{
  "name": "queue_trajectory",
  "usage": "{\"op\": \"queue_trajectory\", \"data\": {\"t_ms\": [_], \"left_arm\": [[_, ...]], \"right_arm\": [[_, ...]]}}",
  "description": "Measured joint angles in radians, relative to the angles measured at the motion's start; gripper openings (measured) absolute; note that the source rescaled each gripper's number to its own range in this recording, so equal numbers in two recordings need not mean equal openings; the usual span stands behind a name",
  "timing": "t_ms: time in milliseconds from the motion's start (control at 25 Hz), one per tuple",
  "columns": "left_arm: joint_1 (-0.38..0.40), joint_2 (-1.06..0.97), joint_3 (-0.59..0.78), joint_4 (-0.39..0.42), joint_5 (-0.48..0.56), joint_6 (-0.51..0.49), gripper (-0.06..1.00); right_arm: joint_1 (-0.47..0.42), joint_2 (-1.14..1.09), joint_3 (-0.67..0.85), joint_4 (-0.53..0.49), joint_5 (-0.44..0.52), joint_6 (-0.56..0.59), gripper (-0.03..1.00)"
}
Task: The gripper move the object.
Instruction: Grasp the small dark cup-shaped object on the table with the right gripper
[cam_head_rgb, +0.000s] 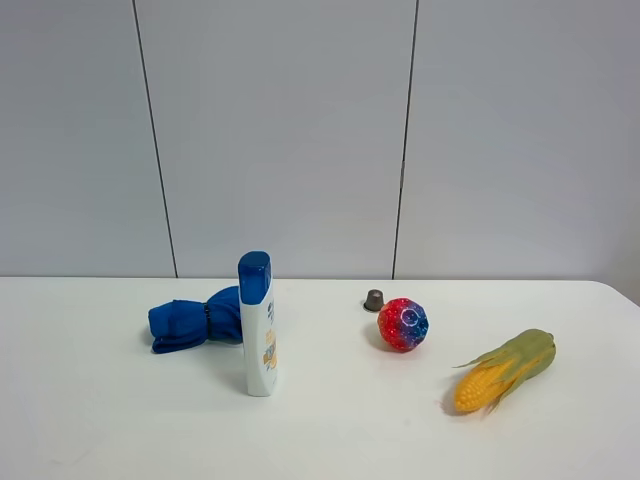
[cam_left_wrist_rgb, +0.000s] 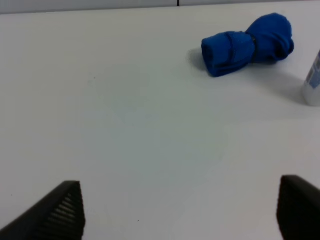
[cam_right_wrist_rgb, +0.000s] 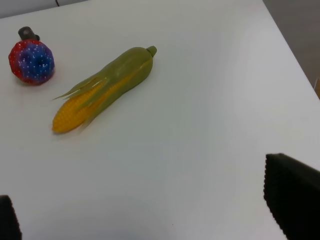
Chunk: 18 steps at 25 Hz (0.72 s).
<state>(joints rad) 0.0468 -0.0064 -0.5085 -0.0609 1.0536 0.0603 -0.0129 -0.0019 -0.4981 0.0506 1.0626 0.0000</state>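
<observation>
Both sets of jaws gape wide over the white bench (cam_head_rgb: 90, 420).
We hang the left gripper (cam_left_wrist_rgb: 180, 210) high above bare bench, short of the blue cloth (cam_left_wrist_rgb: 247, 44), and the right gripper (cam_right_wrist_rgb: 150, 210) high near the corn (cam_right_wrist_rgb: 102, 87). Past it, the object (cam_right_wrist_rgb: 27, 33) stands just behind the speckled ball (cam_right_wrist_rgb: 31, 62).

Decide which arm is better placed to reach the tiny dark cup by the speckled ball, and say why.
Right, probably. The cup shows in the right wrist view, next to the ball, ahead of the open right gripper. The left gripper faces only the blue bundle and bottle.
</observation>
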Motion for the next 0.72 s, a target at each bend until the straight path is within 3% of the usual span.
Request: {"op": "queue_trajectory", "data": {"t_ms": [720], "left_arm": [[0.0,0.0,0.0,0.0,0.0,0.0,1.0]], "right_arm": [[0.0,0.0,0.0,0.0,0.0,0.0,1.0]]}}
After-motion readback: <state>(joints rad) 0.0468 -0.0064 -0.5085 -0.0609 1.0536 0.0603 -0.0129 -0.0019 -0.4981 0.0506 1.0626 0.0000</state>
